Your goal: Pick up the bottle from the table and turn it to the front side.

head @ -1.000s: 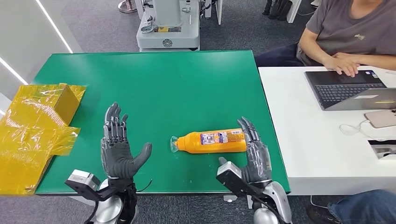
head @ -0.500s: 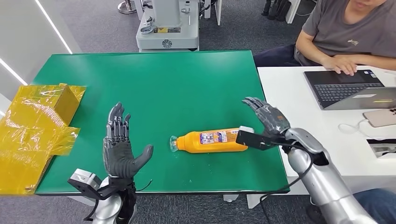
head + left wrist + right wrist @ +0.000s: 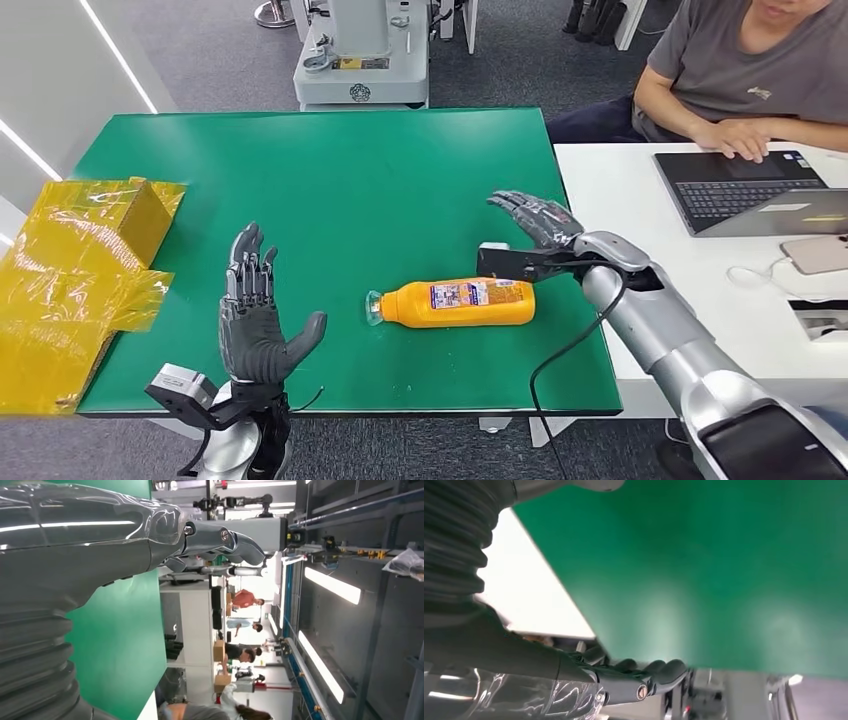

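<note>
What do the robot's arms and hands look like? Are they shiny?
Yes, the arms are shiny silver metal tubes. The left hand and right hand are dark grey, with lots of jointed fingers and a thick grey thumb. A black box sits at each wrist, a thin black cable loops along the right arm, and a grey ribbed cover wraps the wrist.

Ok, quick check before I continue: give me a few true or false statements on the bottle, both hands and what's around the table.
1. The orange bottle lies on its side on the green table. True.
2. The right hand grips the bottle. False: it hovers beyond the bottle, fingers spread, holding nothing.
3. The left hand is open, apart from the bottle. True.
4. The bottle's cap points toward the white table. False: it points toward the left hand.
5. Yellow wrapping sits at the table's left edge. True.
</note>
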Robot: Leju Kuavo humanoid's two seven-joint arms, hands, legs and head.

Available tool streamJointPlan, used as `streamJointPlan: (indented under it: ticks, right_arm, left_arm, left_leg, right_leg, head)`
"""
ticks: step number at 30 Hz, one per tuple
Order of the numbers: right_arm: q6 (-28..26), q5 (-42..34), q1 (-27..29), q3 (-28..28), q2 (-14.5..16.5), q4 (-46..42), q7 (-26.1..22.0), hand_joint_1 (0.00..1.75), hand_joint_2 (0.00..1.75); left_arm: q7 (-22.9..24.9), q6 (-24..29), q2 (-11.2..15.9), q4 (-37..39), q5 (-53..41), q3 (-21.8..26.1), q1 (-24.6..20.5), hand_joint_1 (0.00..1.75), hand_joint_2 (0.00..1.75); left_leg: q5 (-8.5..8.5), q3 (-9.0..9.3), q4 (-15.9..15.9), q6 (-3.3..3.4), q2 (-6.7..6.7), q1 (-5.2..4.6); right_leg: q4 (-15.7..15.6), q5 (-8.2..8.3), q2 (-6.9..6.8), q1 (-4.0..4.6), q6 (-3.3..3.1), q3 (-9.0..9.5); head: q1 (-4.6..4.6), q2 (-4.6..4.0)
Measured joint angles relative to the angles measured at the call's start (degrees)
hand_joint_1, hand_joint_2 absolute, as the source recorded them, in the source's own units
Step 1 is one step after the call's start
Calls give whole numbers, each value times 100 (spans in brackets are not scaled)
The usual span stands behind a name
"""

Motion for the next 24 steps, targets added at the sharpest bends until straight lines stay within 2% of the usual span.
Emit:
streamJointPlan:
  ticks: [11, 24]
  right_arm:
    - [-130, -254, -131, 437, 302, 911, -196, 0, 175]
    - [-163, -328, -264, 609, 459, 1309, -249, 0, 175]
  left_arm:
    - [-35, 72, 21, 65, 25, 0, -40, 0, 175]
    - [-51, 142, 26, 98, 78, 0, -44, 0, 175]
  left_leg:
    - [0, 5, 1, 0, 3, 0]
    - [2, 17, 2, 2, 5, 0]
  right_leg:
    - [-1, 0, 3, 0, 0, 1]
    - [-2, 2, 6, 0, 0, 13]
  head:
    - [0, 0]
    - [1, 0]
